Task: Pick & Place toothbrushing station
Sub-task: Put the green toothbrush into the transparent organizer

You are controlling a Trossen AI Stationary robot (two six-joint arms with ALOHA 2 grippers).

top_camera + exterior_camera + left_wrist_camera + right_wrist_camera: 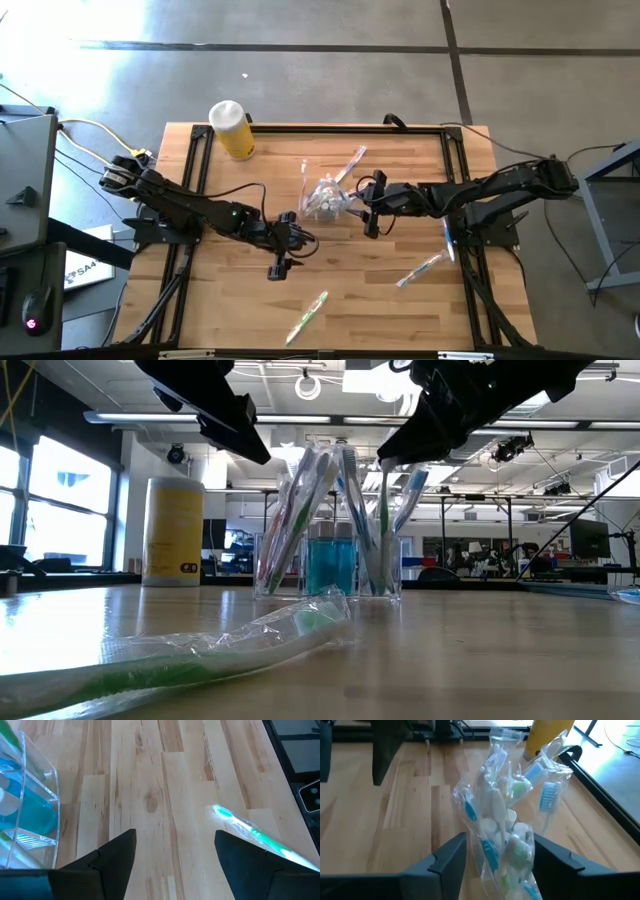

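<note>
**Toothbrushing Station: Component Positions**

Nearest the front edge of the wooden surface [210, 310], one wrapped toothbrush with a green handle [307, 317] lies flat in clear film; in the low view it fills the foreground [200, 655]. A second wrapped toothbrush [420, 269] lies toward the right side, well apart from the first.

At mid-surface, the left gripper [279, 268] hangs above bare wood, short of the container. Its fingers [112, 857] stand wide apart with nothing between them. In the left wrist view a wrapped green toothbrush [250, 832] lies on the wood beyond the fingers, and a corner of the clear container [30, 805] shows at the frame edge.

Farther in, near the centre, the clear plastic container [325, 197] stands upright on the surface. In the low view it holds several pastel-handled toothbrushes [300, 510] standing tilted, heads up, with a teal block visible in the middle compartment [331, 565]. The right gripper [362, 207] sits just beside the container on its right. The right wrist view shows its fingers [451, 857] parted on either side of the wrapped toothbrush bundle [507, 820]; whether they touch the wrapping cannot be told.

One wrapped toothbrush [350, 162] in the container leans out past its far side. At the far left corner, a yellow bottle with a white cap [232, 129] stands upright.
</note>
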